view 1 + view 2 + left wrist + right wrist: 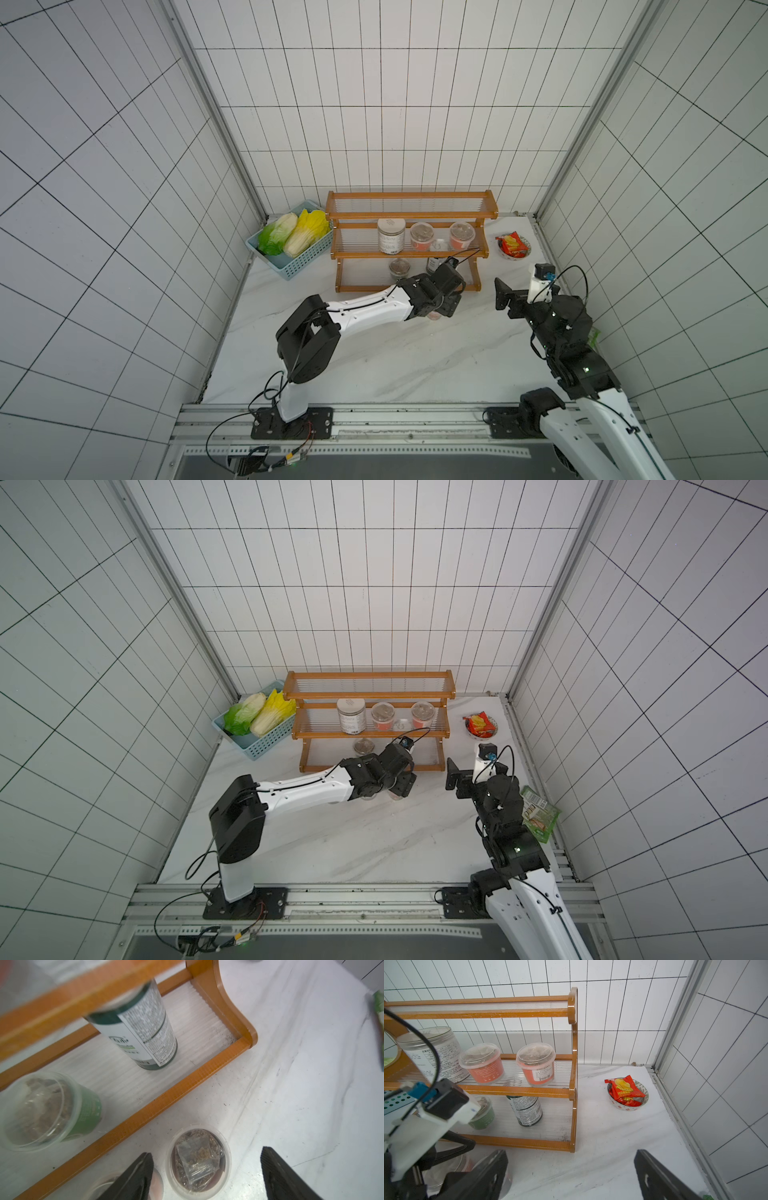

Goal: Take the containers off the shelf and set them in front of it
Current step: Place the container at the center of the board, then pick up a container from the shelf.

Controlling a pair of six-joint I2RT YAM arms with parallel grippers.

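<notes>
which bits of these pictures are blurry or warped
Left wrist view: the orange-brown wooden shelf rail and the green-walled clear-lidded cup are smeared; the brown-filled clear lidded cup is sharp. Both top views: white wall tiles splay outward. Right wrist view: the near white camera mount is soft.

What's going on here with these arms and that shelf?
The left end effector is open above a small lidded cup set on the table before the shelf. The right end effector hovers open, empty. A white-labelled jar, two red cups, a green cup and a dark jar are still shelved.
</notes>
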